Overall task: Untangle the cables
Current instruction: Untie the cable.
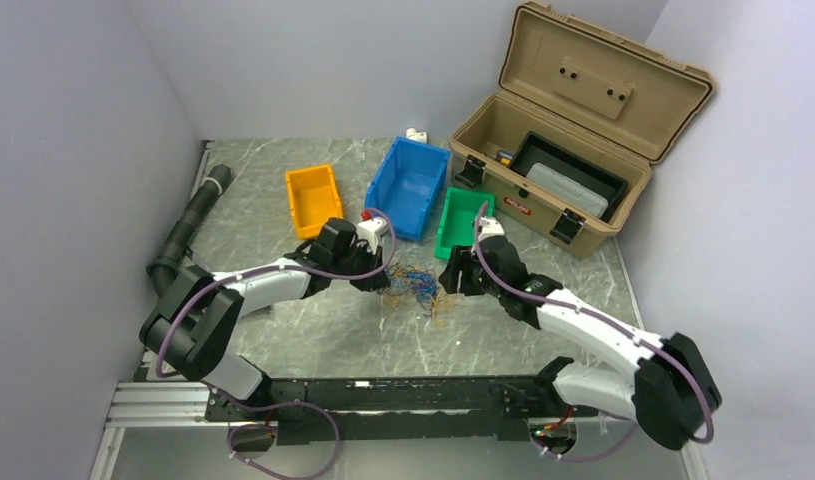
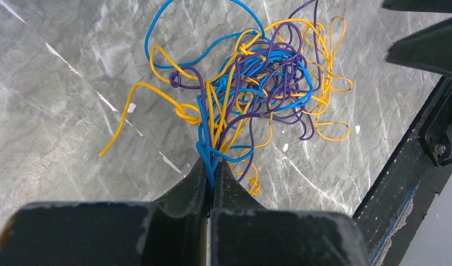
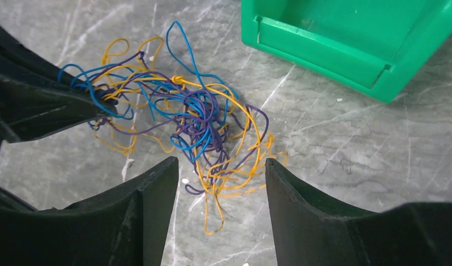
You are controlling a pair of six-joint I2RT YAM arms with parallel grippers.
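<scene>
Tangled blue, orange and purple cables (image 1: 415,283) lie on the table (image 1: 313,325). Wrist views reveal what overhead cannot: left fingers (image 2: 190,188) pinching blue strands, right fingers (image 3: 151,194) spread apart nearby.

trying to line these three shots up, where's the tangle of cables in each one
Top external: the cable tangle sits just below the picture's centre.
Left wrist: upper centre, with strands running down toward the camera.
Right wrist: centre, slightly left.
Shared landmark: the left gripper, shut on strands at the tangle's edge in all three views.
</scene>
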